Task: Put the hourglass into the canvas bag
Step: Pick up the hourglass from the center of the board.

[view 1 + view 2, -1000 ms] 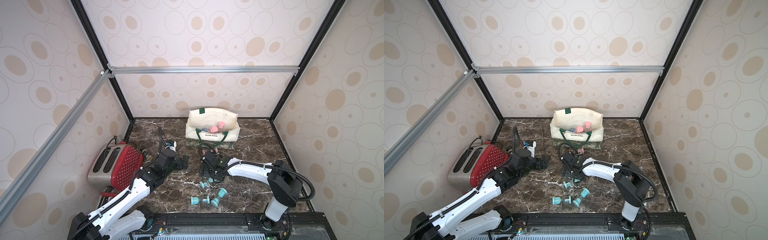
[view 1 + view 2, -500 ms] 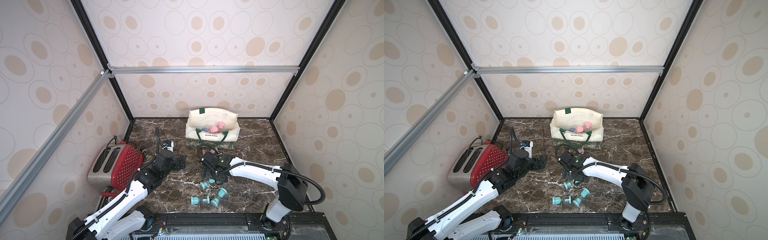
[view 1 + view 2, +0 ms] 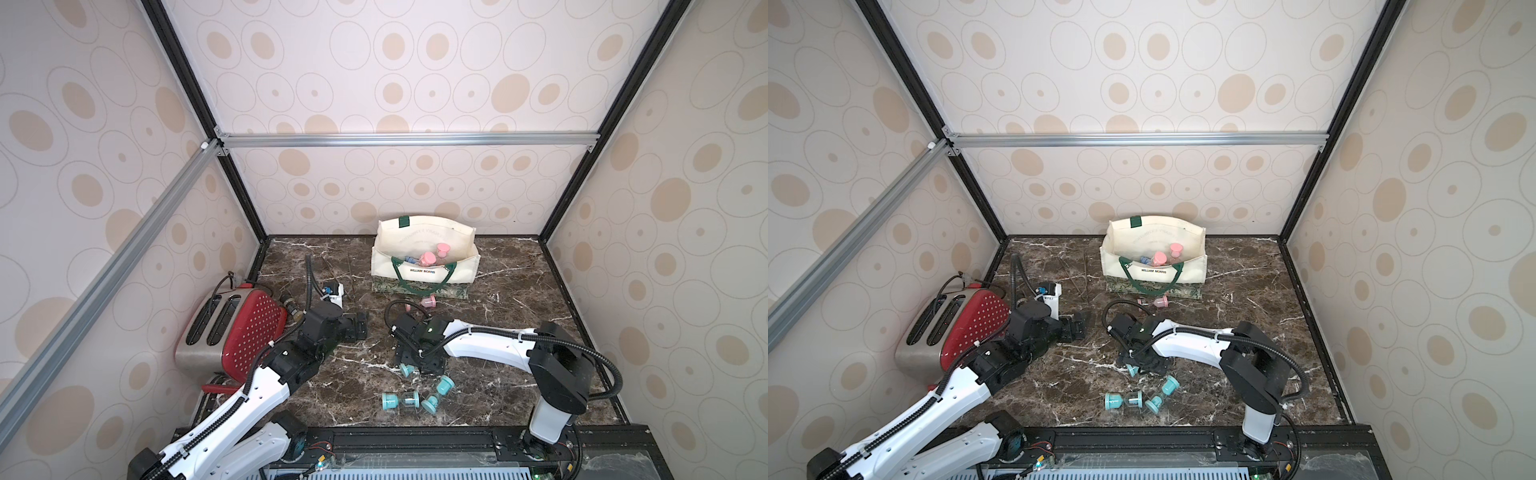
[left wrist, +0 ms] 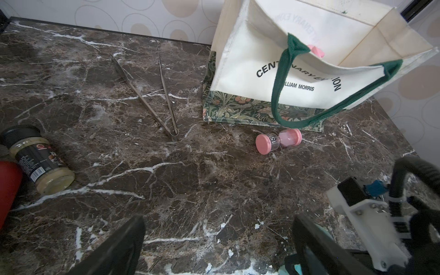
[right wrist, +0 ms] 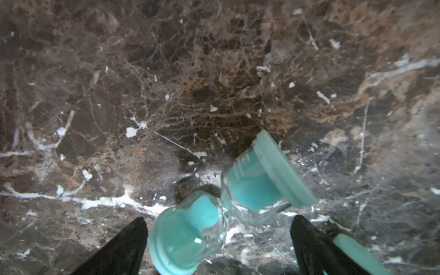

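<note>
We have the right gripper (image 5: 217,219) wide open and low over the tabletop (image 5: 166,83). Its fingers straddle a teal hourglass (image 5: 252,188) lying on its side, not clamped. The left gripper (image 4: 219,219) is also open, holding nothing. The canvas bag (image 3: 424,272) stands by the back wall with pink hourglasses (image 3: 430,257) inside and a loose pink hourglass (image 4: 278,141) just in front.

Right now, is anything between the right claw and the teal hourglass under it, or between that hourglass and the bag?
Nothing separates the right claw from the teal hourglass; its open fingers straddle it. Toward the bag, only a pink hourglass lies in front of its base, likely cleared by lifting.
</note>
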`<state>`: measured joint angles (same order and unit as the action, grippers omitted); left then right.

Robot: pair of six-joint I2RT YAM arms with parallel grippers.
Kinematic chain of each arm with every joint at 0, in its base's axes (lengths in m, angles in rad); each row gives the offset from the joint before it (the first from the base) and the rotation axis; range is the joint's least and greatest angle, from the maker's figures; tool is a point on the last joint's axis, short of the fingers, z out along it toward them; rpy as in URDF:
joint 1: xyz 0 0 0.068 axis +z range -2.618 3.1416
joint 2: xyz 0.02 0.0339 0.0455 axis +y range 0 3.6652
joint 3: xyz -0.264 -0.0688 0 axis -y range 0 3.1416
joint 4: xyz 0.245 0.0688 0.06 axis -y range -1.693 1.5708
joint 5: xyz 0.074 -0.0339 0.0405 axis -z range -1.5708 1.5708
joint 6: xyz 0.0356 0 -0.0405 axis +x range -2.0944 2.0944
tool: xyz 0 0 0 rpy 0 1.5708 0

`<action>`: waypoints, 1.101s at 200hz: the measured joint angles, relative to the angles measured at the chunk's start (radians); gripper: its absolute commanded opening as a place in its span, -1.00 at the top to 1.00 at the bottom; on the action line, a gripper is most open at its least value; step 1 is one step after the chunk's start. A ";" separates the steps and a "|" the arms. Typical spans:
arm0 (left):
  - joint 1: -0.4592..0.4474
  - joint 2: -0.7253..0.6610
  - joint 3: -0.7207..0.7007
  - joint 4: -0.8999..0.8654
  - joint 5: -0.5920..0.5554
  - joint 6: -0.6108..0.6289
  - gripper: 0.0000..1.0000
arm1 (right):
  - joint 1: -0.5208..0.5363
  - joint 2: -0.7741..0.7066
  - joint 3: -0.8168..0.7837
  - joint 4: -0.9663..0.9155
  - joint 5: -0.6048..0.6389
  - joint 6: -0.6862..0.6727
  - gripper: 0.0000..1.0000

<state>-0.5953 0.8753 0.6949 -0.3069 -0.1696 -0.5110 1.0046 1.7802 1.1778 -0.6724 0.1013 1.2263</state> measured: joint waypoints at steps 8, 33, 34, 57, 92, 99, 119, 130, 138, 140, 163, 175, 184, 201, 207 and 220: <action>0.001 -0.001 0.000 -0.005 -0.002 0.001 -0.95 | 0.000 0.016 0.008 0.000 0.002 -0.001 -0.75; 0.003 -0.004 -0.001 -0.020 -0.009 0.002 -0.95 | -0.002 0.064 0.048 0.000 0.018 -0.021 -0.54; 0.003 -0.005 -0.001 -0.020 -0.009 0.002 -0.95 | -0.002 0.066 0.051 0.000 0.020 -0.019 -0.54; 0.005 -0.016 -0.003 -0.024 -0.012 0.002 -0.95 | -0.006 0.099 0.097 0.009 0.050 -0.058 -0.42; 0.006 -0.021 -0.003 -0.024 -0.014 0.001 -0.95 | -0.022 0.182 0.196 0.014 0.079 -0.131 -0.22; 0.006 -0.021 -0.003 -0.026 -0.016 0.001 -0.95 | -0.023 0.196 0.208 0.017 0.082 -0.145 -0.22; 0.006 -0.027 -0.004 -0.028 -0.018 0.000 -0.95 | -0.024 0.218 0.229 0.011 0.083 -0.177 -0.28; 0.006 -0.031 -0.004 -0.028 -0.020 0.000 -0.95 | -0.022 0.220 0.232 0.002 0.083 -0.188 -0.31; 0.006 -0.032 -0.004 -0.028 -0.021 0.000 -0.95 | -0.020 0.220 0.232 -0.005 0.083 -0.192 -0.35; 0.006 -0.032 -0.004 -0.028 -0.021 0.000 -0.95 | -0.019 0.220 0.232 -0.006 0.083 -0.194 -0.37; 0.006 -0.033 -0.005 -0.029 -0.024 -0.001 -0.95 | -0.004 0.220 0.232 -0.038 0.084 -0.202 -0.43; 0.007 -0.034 -0.005 -0.030 -0.026 -0.001 -0.95 | 0.006 0.220 0.232 -0.058 0.083 -0.203 -0.43; 0.007 -0.035 -0.005 -0.031 -0.027 -0.001 -0.95 | 0.013 0.220 0.232 -0.069 0.080 -0.203 -0.41; 0.008 -0.036 -0.005 -0.033 -0.029 -0.002 -0.95 | 0.023 0.220 0.232 -0.085 0.077 -0.202 -0.37; 0.009 -0.037 -0.005 -0.034 -0.031 -0.005 -0.95 | 0.026 0.220 0.232 -0.092 0.076 -0.202 -0.35; 0.011 -0.039 -0.005 -0.036 -0.031 -0.008 -0.95 | 0.031 0.220 0.232 -0.107 0.072 -0.203 -0.33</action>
<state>-0.5842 0.8364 0.6903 -0.3431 -0.2008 -0.5194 1.0359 2.0006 1.4097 -0.7792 0.1734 1.0237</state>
